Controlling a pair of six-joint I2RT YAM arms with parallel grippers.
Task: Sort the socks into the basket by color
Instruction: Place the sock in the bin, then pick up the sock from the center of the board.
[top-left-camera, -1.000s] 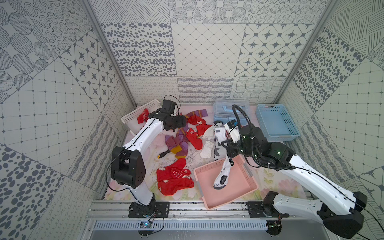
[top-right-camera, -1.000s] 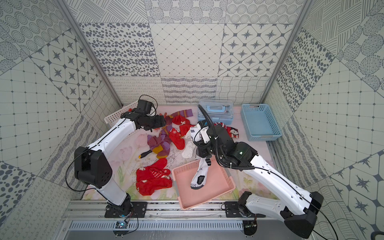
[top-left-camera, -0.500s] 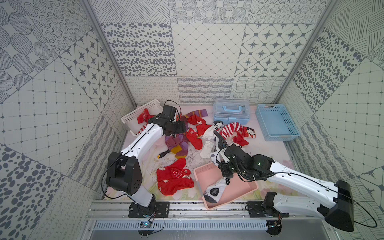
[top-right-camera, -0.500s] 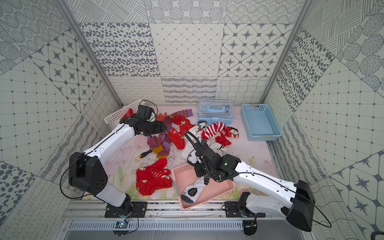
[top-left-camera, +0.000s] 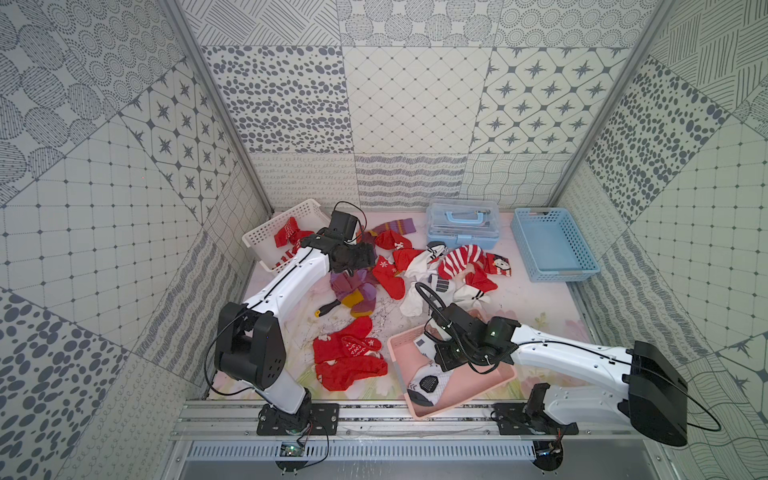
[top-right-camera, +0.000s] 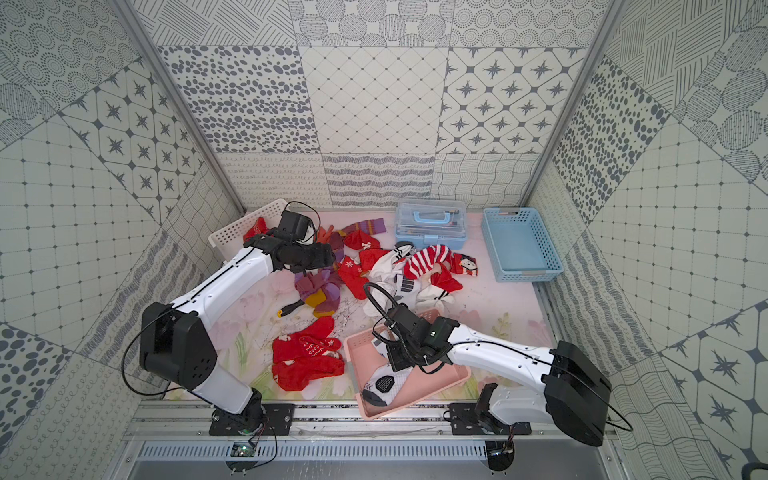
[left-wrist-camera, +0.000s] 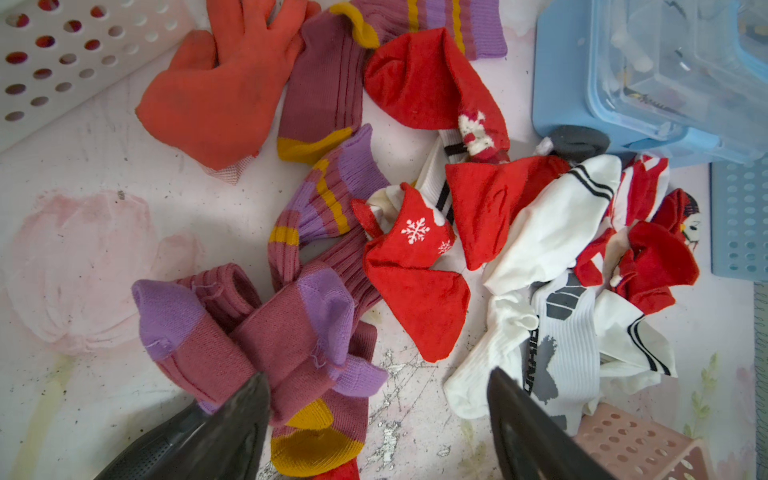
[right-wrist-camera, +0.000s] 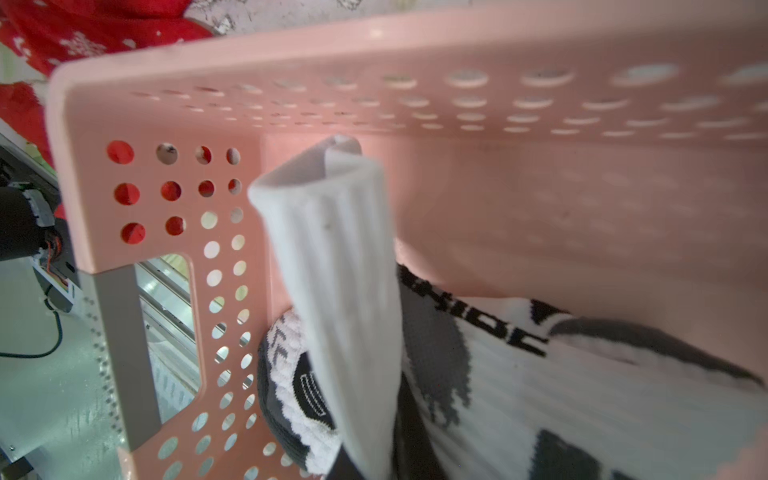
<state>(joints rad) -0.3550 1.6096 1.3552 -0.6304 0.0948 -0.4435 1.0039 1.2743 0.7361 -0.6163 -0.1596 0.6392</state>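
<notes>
My right gripper reaches low into the pink basket, and a white sock with black-grey marks lies under it. In the right wrist view the white sock rises folded from between the fingers, pinched there, inside the pink basket. My left gripper hangs open above the purple socks with yellow toes, touching nothing. In both top views the left gripper is over the purple socks. Red and white socks are piled mid-table.
A white basket at the back left holds red socks. The blue basket and a clear toolbox stand at the back. An orange glove, a screwdriver and red socks lie on the table.
My right arm has come down and forward, lowering the hanging white sock into the pink basket. My left gripper has drifted slightly from the white basket toward the purple socks.
</notes>
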